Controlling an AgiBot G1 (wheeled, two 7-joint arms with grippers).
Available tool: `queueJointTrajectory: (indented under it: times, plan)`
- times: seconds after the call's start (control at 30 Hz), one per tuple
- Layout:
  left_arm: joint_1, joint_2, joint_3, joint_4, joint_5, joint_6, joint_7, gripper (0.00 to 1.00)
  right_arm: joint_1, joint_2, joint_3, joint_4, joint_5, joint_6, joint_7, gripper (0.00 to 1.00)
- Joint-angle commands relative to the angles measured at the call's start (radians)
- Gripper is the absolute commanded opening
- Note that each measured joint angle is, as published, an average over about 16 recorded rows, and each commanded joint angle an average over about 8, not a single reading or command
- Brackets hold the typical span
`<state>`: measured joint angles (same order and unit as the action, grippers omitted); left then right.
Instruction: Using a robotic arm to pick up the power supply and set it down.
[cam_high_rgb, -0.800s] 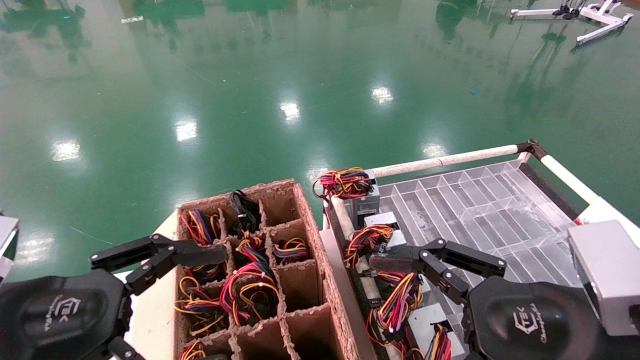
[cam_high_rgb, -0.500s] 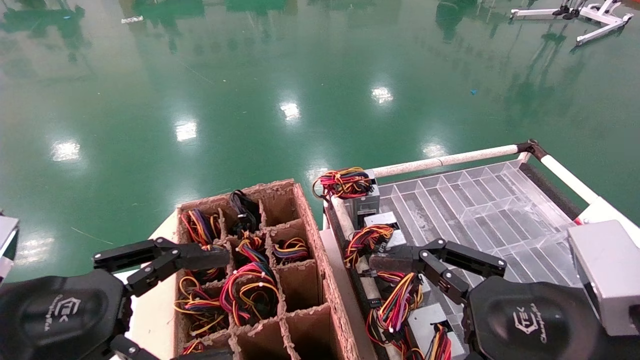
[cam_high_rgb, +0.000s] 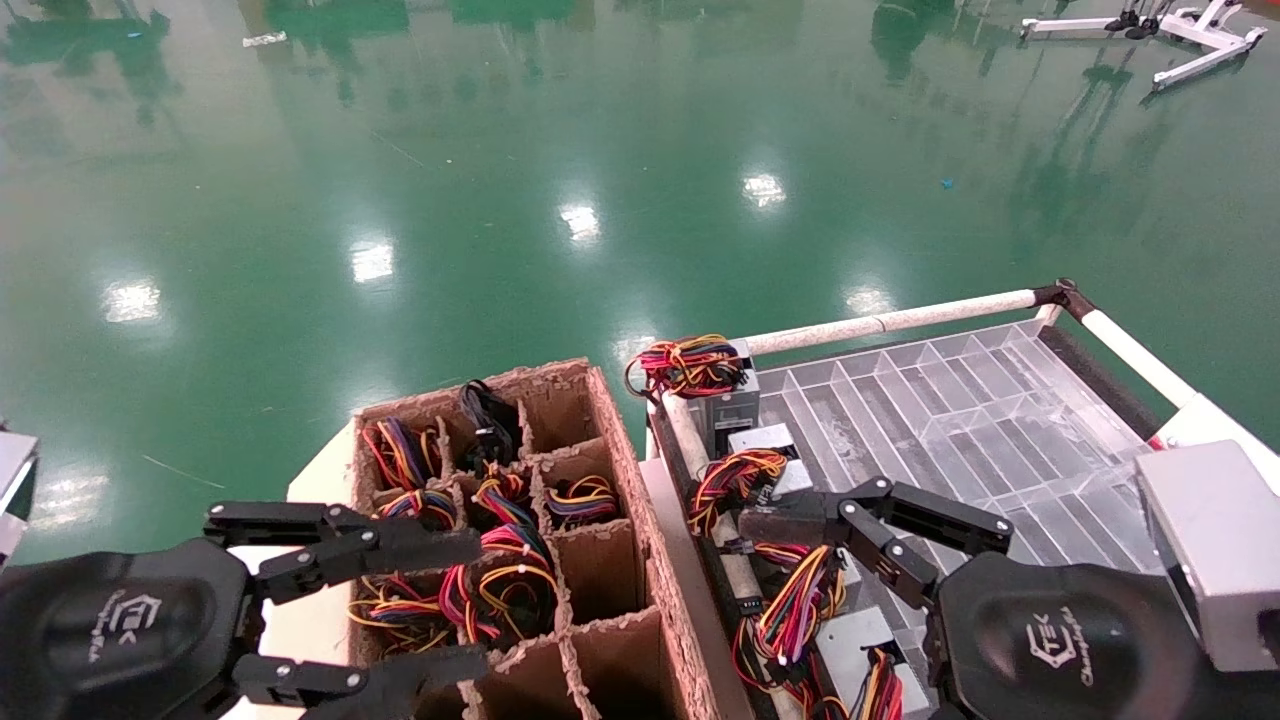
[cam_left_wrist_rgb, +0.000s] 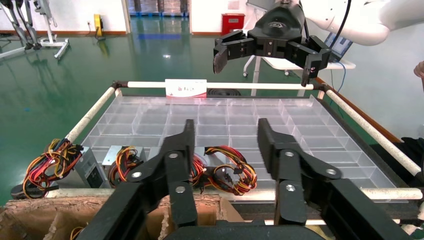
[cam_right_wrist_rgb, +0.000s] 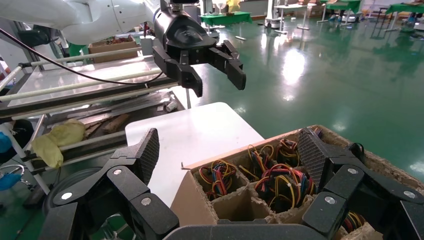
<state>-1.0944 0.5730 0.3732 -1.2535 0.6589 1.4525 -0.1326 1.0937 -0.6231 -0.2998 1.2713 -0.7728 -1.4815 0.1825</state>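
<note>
Power supplies stand in the cells of a cardboard box (cam_high_rgb: 622, 450), with only their wire bundles showing (cam_high_rgb: 505, 585). My left gripper (cam_high_rgb: 478, 604) hangs half open over the box's near-left cells, one finger on each side of the bundles and nothing held. In the left wrist view the left gripper (cam_left_wrist_rgb: 225, 135) points across at the tray. More power supplies, grey boxes with coloured wires (cam_high_rgb: 728, 410), lie along the left edge of the clear tray (cam_high_rgb: 950, 400). My right gripper (cam_high_rgb: 760, 620) stays open above them. The right gripper (cam_right_wrist_rgb: 230, 147) faces the box (cam_right_wrist_rgb: 150, 200) in its own wrist view.
The box rests on a white table (cam_right_wrist_rgb: 195, 135). The tray is divided into clear cells and framed by white padded rails (cam_high_rgb: 890, 322). Green floor lies beyond both. In each wrist view the other arm's gripper shows farther off.
My left gripper has partly closed over the box; its lower finger has come into view. The right arm has not moved.
</note>
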Motion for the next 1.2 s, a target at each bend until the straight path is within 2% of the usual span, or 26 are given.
queueJointTrajectory:
  times: [0.03,0.23,0.43,0.77,0.87,0.93,1.0,1.17,1.2]
  plan:
    - [0.0,0.0,0.0,0.0,0.0,0.0,0.0,0.0,-0.004,0.001,0.001,0.0,0.003,0.002,-0.002,1.0]
    - [0.0,0.0,0.0,0.0,0.0,0.0,0.0,0.0,0.089,-0.058,-0.068,-0.049,-0.162,0.033,-0.009,1.0]
    - [0.0,0.0,0.0,0.0,0.0,0.0,0.0,0.0,0.214,-0.164,-0.151,-0.143,-0.332,0.046,-0.042,1.0]
    - [0.0,0.0,0.0,0.0,0.0,0.0,0.0,0.0,0.38,-0.355,-0.263,-0.328,-0.555,0.082,-0.177,1.0]
    - [0.0,0.0,0.0,0.0,0.0,0.0,0.0,0.04,0.424,-0.413,-0.298,-0.389,-0.62,0.095,-0.22,1.0]
    - [0.0,0.0,0.0,0.0,0.0,0.0,0.0,0.1,0.451,-0.45,-0.317,-0.433,-0.655,0.104,-0.25,1.0]
    - [0.0,0.0,0.0,0.0,0.0,0.0,0.0,0.21,0.479,-0.486,-0.335,-0.477,-0.687,0.115,-0.282,1.0]
    - [0.0,0.0,0.0,0.0,0.0,0.0,0.0,0.74,0.549,-0.568,-0.374,-0.586,-0.762,0.149,-0.365,1.0]
    - [0.0,0.0,0.0,0.0,0.0,0.0,0.0,0.83,0.563,-0.584,-0.381,-0.608,-0.776,0.158,-0.382,0.97]
